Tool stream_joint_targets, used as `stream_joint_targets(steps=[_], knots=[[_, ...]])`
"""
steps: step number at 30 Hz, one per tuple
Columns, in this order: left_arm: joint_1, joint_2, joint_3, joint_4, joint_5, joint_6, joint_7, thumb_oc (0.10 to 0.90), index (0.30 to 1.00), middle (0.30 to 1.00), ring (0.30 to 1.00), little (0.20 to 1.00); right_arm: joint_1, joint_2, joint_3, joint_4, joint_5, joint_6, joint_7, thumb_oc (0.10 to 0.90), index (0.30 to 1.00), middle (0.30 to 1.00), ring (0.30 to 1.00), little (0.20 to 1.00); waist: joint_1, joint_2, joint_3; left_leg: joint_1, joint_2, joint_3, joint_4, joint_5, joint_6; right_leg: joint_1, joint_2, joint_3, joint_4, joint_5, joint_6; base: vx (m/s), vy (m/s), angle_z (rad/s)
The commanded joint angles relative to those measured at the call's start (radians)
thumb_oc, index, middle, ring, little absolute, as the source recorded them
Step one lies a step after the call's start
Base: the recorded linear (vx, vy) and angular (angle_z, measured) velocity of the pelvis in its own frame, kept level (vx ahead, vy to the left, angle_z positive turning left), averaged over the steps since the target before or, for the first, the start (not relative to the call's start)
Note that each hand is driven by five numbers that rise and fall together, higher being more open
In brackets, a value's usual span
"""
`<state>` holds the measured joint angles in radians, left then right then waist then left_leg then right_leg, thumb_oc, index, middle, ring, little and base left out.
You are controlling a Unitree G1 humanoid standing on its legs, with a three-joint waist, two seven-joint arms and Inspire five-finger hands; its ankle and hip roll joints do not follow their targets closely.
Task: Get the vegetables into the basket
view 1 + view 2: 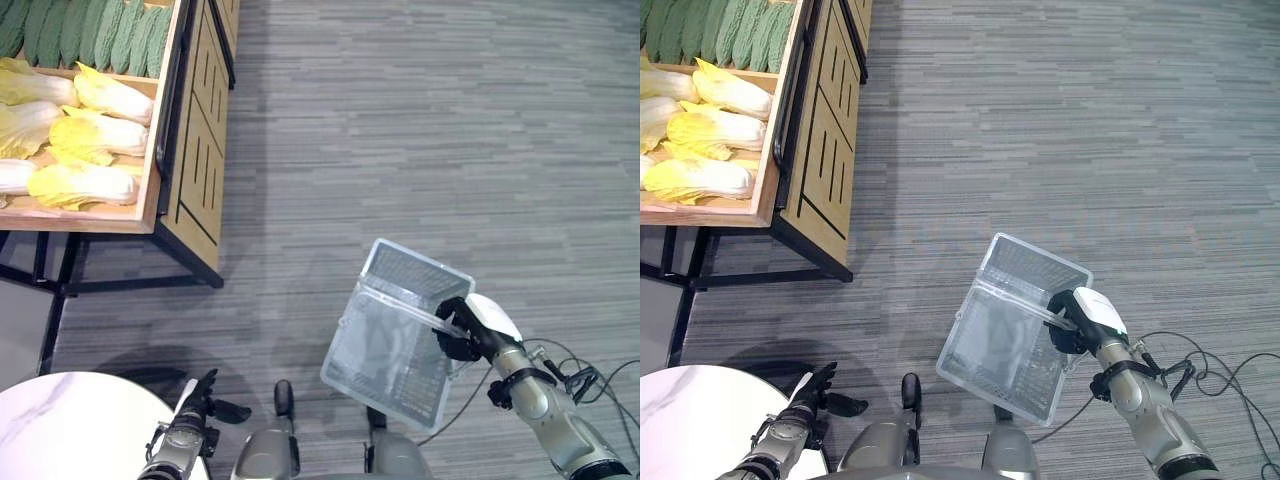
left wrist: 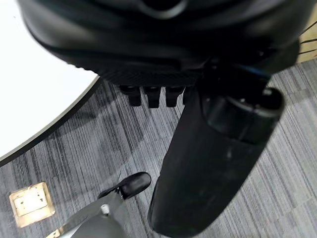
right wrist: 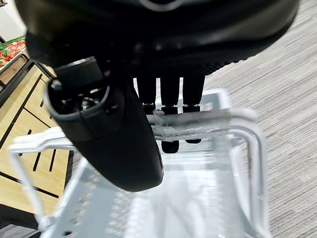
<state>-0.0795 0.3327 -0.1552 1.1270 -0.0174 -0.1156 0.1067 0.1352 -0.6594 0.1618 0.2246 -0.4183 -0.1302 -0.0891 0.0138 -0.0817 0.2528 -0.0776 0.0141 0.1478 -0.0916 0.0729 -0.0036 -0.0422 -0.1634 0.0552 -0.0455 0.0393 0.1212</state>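
The right robot hand is curled round the handle of the clear basket, which hangs tilted over the grey floor, well apart from the vegetables. Pale yellow cabbages and green gourds lie in the wooden counter at upper left. The left robot hand hangs with fingers relaxed beside a white round table; no writing is legible.

My right hand, dark with a white cover on the back, reaches forward from my silver-grey right arm, fingers curled round the handle of the pale translucent plastic basket. My dark left hand hangs low at my side, fingers straight and relaxed.
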Motion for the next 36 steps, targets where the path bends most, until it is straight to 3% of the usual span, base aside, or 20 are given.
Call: stream_joint_targets(steps=[1,7,11,17,22,26,28,30,32,34,36], knots=[[0.013,0.039,0.005,0.029,0.041,-0.009,0.015,0.900,1.000,1.000,1.000,1.000,-0.052,-0.038,-0.051,-0.097,0.002,-0.042,-0.062,0.400,0.300,0.300,0.300,0.300,0.024,-0.005,-0.069,-0.003,0.002,-0.008,0.049,-0.039,-0.005,-0.054,-0.028,0.059,0.160,0.107,0.099,0.03,0.177,0.01],[0.000,0.056,0.015,0.047,0.058,0.000,0.025,0.900,1.000,1.000,1.000,1.000,-0.053,-0.041,-0.047,-0.106,-0.005,-0.047,-0.064,0.400,0.300,0.300,0.300,0.300,0.013,0.019,-0.045,0.055,-0.011,-0.023,0.047,-0.067,0.009,-0.139,0.013,0.036,0.313,0.118,0.073,0.07,0.097,-0.01],[-0.010,0.056,0.015,0.054,0.056,0.001,0.026,0.900,1.000,1.000,1.000,1.000,-0.049,-0.045,-0.060,-0.110,0.000,-0.053,-0.074,0.400,0.300,0.300,0.300,0.300,-0.010,0.026,-0.029,0.106,-0.016,-0.039,0.041,-0.094,0.003,-0.194,0.028,-0.004,0.227,0.112,0.065,0.17,-0.018,0.14],[-0.012,0.043,0.020,0.075,0.067,0.004,0.023,0.900,1.000,1.000,1.000,1.000,-0.035,-0.049,-0.068,-0.114,0.003,-0.060,-0.079,0.400,0.300,0.300,0.300,0.300,-0.044,0.021,-0.030,0.186,-0.015,-0.071,0.074,-0.158,-0.017,-0.239,0.020,-0.015,0.089,0.168,0.085,0.24,-0.092,0.28],[0.002,0.029,0.023,0.077,0.067,0.004,0.024,0.900,1.000,1.000,1.000,1.000,-0.012,-0.051,-0.071,-0.123,0.006,-0.062,-0.074,0.400,0.300,0.300,0.300,0.300,-0.055,0.033,-0.054,0.248,0.002,-0.100,0.073,-0.169,-0.036,-0.226,0.029,-0.035,0.095,0.169,0.079,0.23,-0.153,0.31],[0.018,0.004,0.017,0.077,0.059,0.002,0.021,0.900,1.000,1.000,1.000,1.000,0.002,-0.084,-0.084,-0.136,0.022,-0.070,-0.066,0.400,0.300,0.300,0.300,0.300,-0.055,0.070,-0.086,0.248,0.064,-0.132,0.113,-0.099,-0.085,-0.200,0.073,-0.084,0.127,0.118,0.031,0.22,-0.295,0.14],[0.022,-0.006,0.011,0.076,0.047,0.000,0.022,0.900,1.000,1.000,1.000,1.000,0.011,-0.107,-0.094,-0.145,0.034,-0.075,-0.061,0.400,0.300,0.300,0.300,0.300,-0.055,0.088,-0.090,0.232,0.087,-0.152,0.173,-0.034,-0.115,-0.181,0.096,-0.096,0.143,0.081,0.003,0.18,-0.294,0.20],[0.024,-0.010,0.013,0.072,0.042,0.002,0.024,0.900,1.000,1.000,1.000,1.000,0.011,-0.112,-0.097,-0.150,0.038,-0.077,-0.061,0.400,0.300,0.300,0.300,0.300,-0.057,0.093,-0.087,0.215,0.092,-0.159,0.213,-0.011,-0.127,-0.175,0.104,-0.101,0.149,0.062,-0.009,0.06,-0.170,0.19],[0.012,-0.018,0.004,0.060,0.039,0.004,0.032,0.900,1.000,1.000,1.000,1.000,0.002,-0.141,-0.090,-0.134,0.038,-0.075,-0.063,0.400,0.300,0.300,0.300,0.300,-0.045,0.084,-0.066,0.141,0.090,-0.180,0.358,0.058,-0.152,-0.138,0.111,-0.104,0.148,0.031,-0.041,0.12,-0.314,0.17],[0.010,-0.022,-0.002,0.055,0.035,0.006,0.033,0.900,1.000,1.000,1.000,1.000,0.009,-0.152,-0.104,-0.137,0.036,-0.072,-0.066,0.400,0.300,0.300,0.300,0.300,-0.038,0.079,-0.052,0.099,0.091,-0.181,0.380,0.087,-0.146,-0.107,0.110,-0.109,0.143,0.015,-0.051,0.12,-0.217,0.24],[0.009,-0.027,-0.010,0.055,0.036,0.006,0.033,0.900,1.000,1.000,1.000,1.000,0.014,-0.155,-0.117,-0.137,0.043,-0.069,-0.072,0.400,0.300,0.300,0.300,0.300,-0.028,0.070,-0.045,0.047,0.082,-0.170,0.339,0.066,-0.128,-0.084,0.099,-0.108,0.128,0.009,-0.050,0.09,-0.110,0.05]])
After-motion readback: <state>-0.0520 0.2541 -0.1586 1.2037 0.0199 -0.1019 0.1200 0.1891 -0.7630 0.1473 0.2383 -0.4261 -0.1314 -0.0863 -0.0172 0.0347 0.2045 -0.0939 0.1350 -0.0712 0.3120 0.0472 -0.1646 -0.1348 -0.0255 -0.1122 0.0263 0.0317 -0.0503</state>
